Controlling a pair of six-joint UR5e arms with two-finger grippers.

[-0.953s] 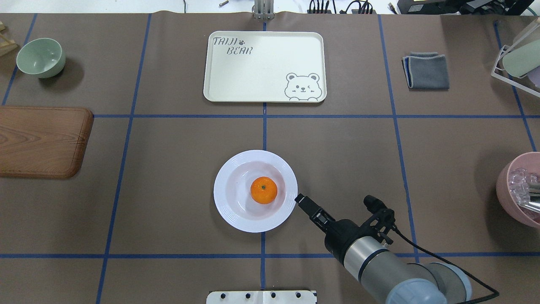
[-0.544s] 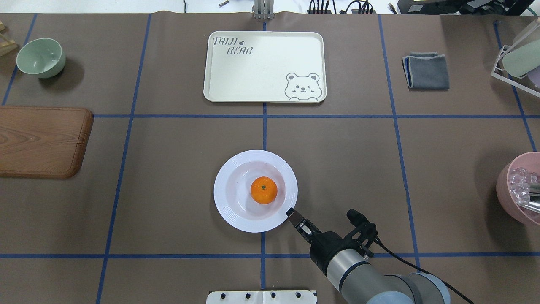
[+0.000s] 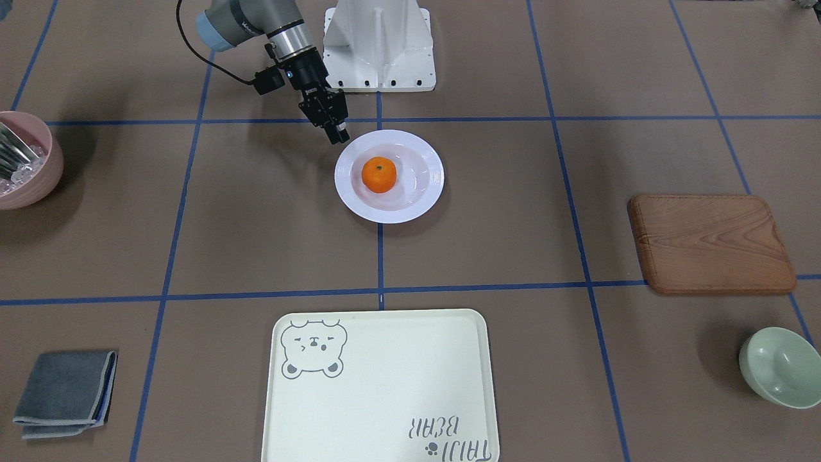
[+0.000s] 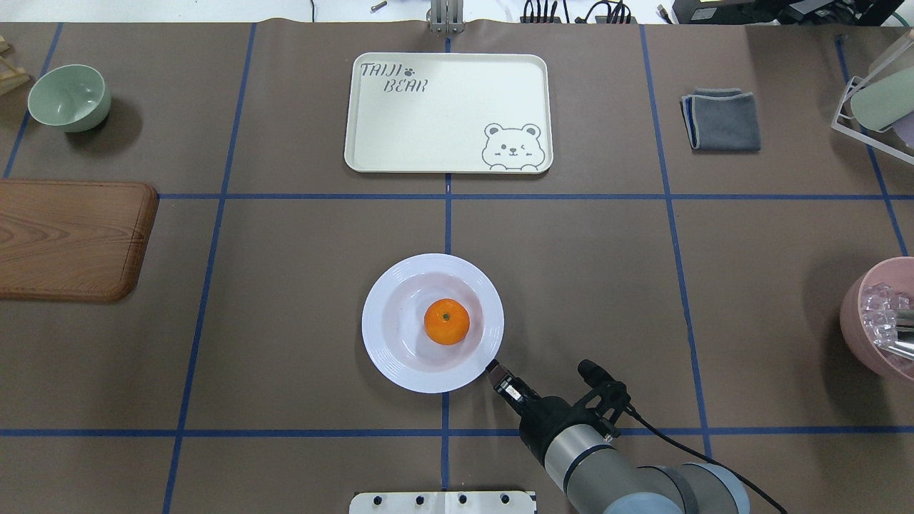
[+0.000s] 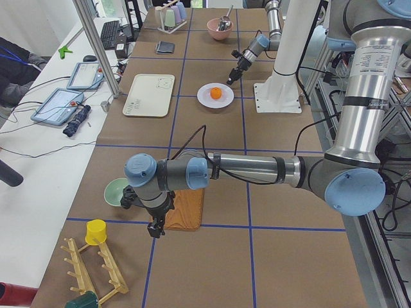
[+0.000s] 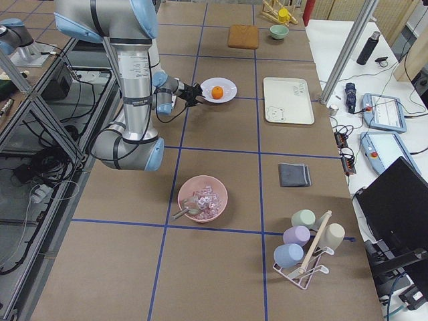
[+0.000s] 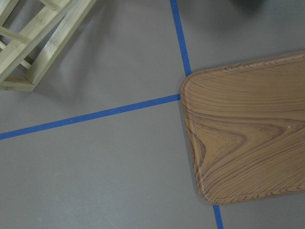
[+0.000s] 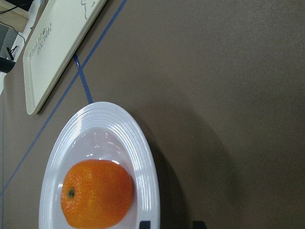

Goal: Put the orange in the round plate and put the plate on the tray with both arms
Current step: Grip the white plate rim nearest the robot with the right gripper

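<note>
Orange (image 4: 447, 322): small, round, bright, dark stem dot facing up. It sits in the sunken centre of the round plate (image 4: 385, 360), just past the tip of the right claw (image 4: 493, 368). The plate is glossy white with a ridged wide rim and lies flat on the desk (image 4: 285, 343).

The right claw is at the plate's near-right rim, angled in low. In the wrist view it is parted a little, with one of its fingertips (image 8: 145, 224) over the rim and the other outside it, so the rim edge runs between them. It grips nothing, and I can't tell whether it touches the rim.

The tray (image 4: 443, 121) is cream with a bear drawing, well beyond the claw on the far side of the plate. Bare brown desk with blue tape lines lies between the plate and the tray, and bare desk also flanks the plate on both sides.

The left claw (image 5: 156, 232) is far off, hanging by the corner of the wooden board (image 7: 243, 138). I can't tell how far open it is.
</note>
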